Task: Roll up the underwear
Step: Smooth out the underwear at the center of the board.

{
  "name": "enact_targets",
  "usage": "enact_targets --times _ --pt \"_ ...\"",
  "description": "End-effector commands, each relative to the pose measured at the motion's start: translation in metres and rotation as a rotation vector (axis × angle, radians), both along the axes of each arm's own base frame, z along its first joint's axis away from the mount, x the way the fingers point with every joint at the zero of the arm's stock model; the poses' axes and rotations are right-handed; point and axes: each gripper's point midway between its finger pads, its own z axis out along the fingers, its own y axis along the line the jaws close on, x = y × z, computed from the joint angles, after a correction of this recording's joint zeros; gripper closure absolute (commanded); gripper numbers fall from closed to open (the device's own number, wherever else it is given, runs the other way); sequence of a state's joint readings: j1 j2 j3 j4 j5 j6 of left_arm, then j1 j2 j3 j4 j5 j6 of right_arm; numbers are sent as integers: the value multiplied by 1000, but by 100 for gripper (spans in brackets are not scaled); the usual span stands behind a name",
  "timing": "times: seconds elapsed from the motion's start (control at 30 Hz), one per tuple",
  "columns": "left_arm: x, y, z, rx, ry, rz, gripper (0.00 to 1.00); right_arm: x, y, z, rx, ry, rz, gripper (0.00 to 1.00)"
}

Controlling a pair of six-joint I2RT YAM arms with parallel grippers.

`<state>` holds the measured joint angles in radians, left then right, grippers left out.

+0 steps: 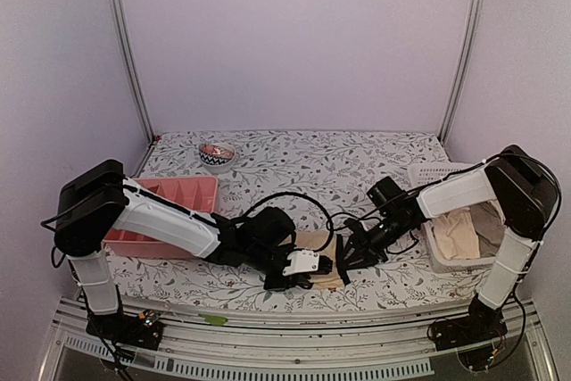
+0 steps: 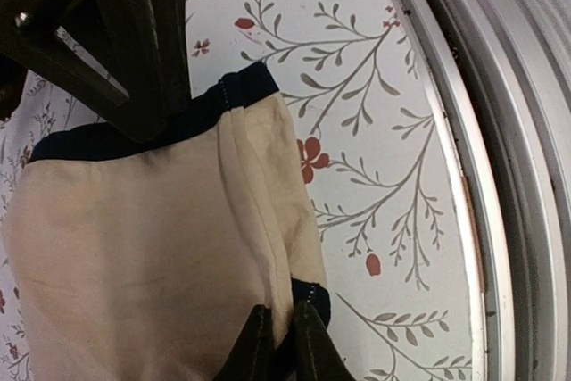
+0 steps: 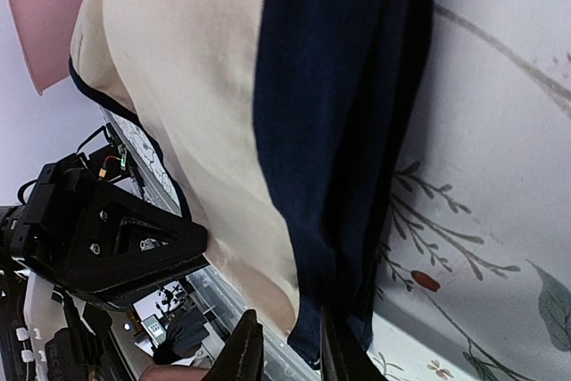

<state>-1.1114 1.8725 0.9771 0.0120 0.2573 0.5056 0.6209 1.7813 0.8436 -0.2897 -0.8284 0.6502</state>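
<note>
At the left of the counter (image 1: 294, 162) stands a pink tray (image 1: 169, 198), well away from the work. The underwear (image 1: 317, 243) in hand, beige with a black band, lies flat near the counter's front edge, between the two arms.

The left arm's fingers (image 2: 314, 354) come first. They are nearly together and pinch the front corner of the cloth, where the black trim turns. To do this step well, that pinch should take in both layers at the corner. The cloth should then be carried over itself low and level, so the roll starts tight and not as a loose fold. A small crease runs up from the pinch in the left wrist view. A slight pull outward before turning would probably flatten it.

At the right side of the garment, the right arm's fingers (image 3: 243, 354) stand a narrow gap apart with the black band (image 3: 339, 131) between them. They do not grip the band but only straddle it. That side probably needs to be held down or kept taut while the left side turns. Otherwise the whole piece will slide on the printed cover and the roll will skew.

Farthest right, a white basket (image 1: 434, 252) holds more beige garments (image 1: 457, 234), not yet rolled.
</note>
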Motion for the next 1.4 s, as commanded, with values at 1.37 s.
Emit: enact_targets --times 1.37 --pt "-23 -14 -2 -12 26 -107 100 -21 -17 -19 -49 25 51 100"
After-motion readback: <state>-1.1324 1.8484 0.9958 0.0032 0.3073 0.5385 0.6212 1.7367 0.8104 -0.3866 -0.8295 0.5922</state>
